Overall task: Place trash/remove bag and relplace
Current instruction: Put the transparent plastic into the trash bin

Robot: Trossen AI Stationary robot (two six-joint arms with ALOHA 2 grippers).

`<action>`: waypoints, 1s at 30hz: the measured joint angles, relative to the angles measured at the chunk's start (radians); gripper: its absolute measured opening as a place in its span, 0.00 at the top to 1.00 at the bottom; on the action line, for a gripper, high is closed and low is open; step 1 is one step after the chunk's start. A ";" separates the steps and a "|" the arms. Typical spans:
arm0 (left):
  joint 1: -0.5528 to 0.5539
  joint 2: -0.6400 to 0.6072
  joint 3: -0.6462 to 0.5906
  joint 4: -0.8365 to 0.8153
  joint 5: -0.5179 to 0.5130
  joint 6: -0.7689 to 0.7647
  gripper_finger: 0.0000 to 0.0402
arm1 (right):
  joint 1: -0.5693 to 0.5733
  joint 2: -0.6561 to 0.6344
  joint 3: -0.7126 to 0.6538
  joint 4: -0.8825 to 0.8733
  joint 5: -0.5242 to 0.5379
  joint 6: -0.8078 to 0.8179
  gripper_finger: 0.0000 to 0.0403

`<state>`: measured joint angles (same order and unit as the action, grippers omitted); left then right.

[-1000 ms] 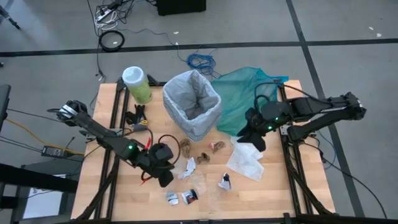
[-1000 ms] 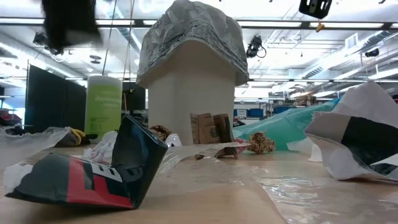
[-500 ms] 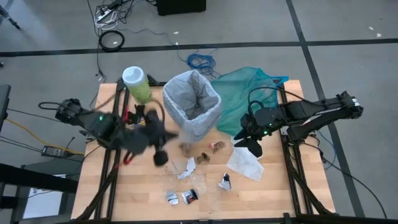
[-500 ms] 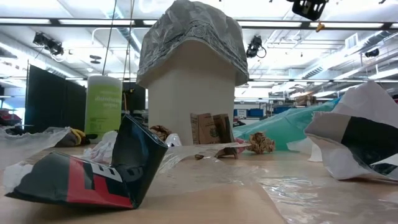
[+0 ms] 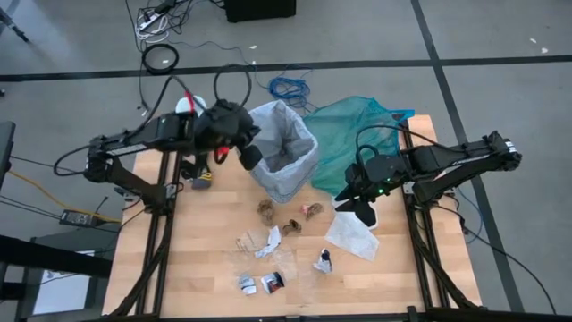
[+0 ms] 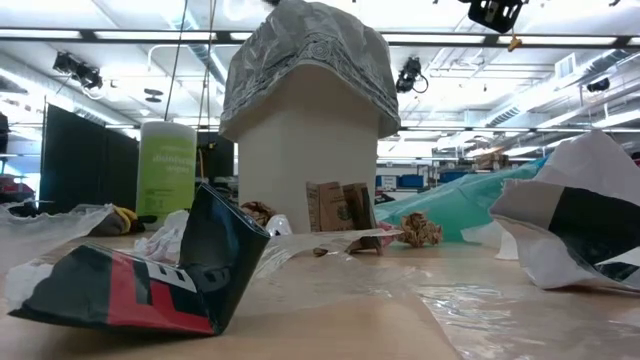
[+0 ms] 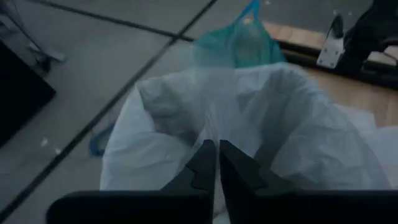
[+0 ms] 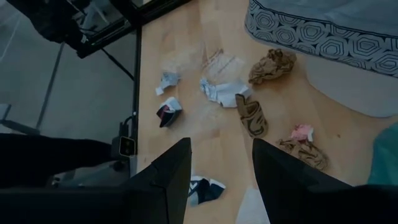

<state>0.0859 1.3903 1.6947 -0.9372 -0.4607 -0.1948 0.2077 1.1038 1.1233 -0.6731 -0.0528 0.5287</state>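
bag lines the upright bin, mouth up, nothing visible inside | trash scattered on the surface in front | left hand over bin rim, fingers nearly together, holding a thin piece of clear plastic | right hand parted, empty, above white paper

I'm working in a lab or industrial workspace: a grey concrete floor crossed by dark lines, loose cables coiled beyond the wooden table, and, across the table, an open hall with ceiling light strips and dark partitions.
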 joint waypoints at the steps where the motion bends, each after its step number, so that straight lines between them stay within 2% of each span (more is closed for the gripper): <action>1: 0.017 0.000 -0.001 0.001 0.029 0.010 0.88 | 0.000 0.000 0.000 0.000 0.000 0.000 0.60; 6: 0.072 0.007 0.000 0.070 0.141 0.071 0.77 | 0.000 0.000 0.000 0.000 0.000 0.000 0.60; 10: 0.079 0.011 -0.001 0.091 0.214 0.046 0.70 | 0.000 0.000 0.000 0.000 0.000 0.000 0.60; 12: 0.070 0.010 -0.001 0.088 0.242 0.002 0.68 | 0.002 0.000 0.000 -0.001 0.000 0.000 0.60; 14: 0.048 0.006 0.003 0.074 0.326 -0.032 0.67 | 0.009 0.000 0.000 -0.001 -0.001 0.000 0.60; 16: -0.008 0.000 0.007 0.042 0.367 -0.052 0.67 | 0.018 0.000 0.000 0.000 -0.001 0.000 0.60; 19: -0.130 -0.008 -0.008 -0.047 0.354 -0.077 0.68 | 0.029 0.000 0.000 -0.001 -0.002 -0.004 0.60; 22: -0.246 -0.009 -0.085 -0.055 0.297 -0.138 0.70 | 0.039 0.002 0.000 -0.001 0.000 -0.004 0.60; 26: -0.386 -0.021 -0.262 -0.005 0.219 -0.275 0.70 | 0.052 0.002 0.000 -0.002 0.000 -0.004 0.60; 30: -0.484 -0.014 -0.454 0.118 0.208 -0.343 0.70 | 0.053 0.002 0.000 -0.001 0.008 -0.007 0.60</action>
<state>-0.3983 1.3768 1.2407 -0.8196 -0.2525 -0.5379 0.2611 1.1061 1.1233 -0.6743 -0.0450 0.5221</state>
